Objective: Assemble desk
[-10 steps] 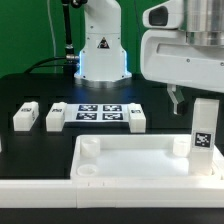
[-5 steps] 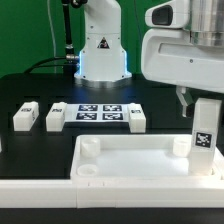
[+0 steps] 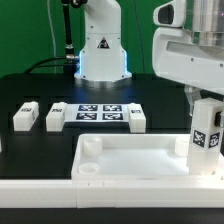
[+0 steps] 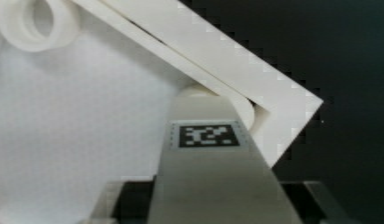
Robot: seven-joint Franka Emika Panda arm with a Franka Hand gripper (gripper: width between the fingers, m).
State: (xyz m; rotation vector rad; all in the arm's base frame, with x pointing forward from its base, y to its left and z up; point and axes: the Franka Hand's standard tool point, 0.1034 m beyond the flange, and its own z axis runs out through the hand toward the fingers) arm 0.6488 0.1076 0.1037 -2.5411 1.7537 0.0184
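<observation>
The desk top (image 3: pixel 130 148), a large white tray with a raised rim, lies at the front of the black table. A white leg (image 3: pixel 207 128) with a black-and-white tag stands upright at the corner of the top on the exterior view's right. My gripper (image 3: pixel 200 100) comes down on that leg from above and is shut on its upper end. In the wrist view the leg (image 4: pixel 215 150) fills the space between my gripper's (image 4: pixel 214 200) dark fingers (image 4: pixel 132 200), over the corner of the desk top (image 4: pixel 64 120). A round socket (image 4: pixel 43 25) shows farther along the top.
Three more white legs lie behind the top: two at the exterior view's left (image 3: pixel 26 115) (image 3: pixel 56 117) and one near the middle (image 3: pixel 135 117). The marker board (image 3: pixel 97 112) lies between them. The arm's base (image 3: pixel 100 45) stands at the back.
My gripper has closed from open onto the upright leg. The leg has turned about its upright axis.
</observation>
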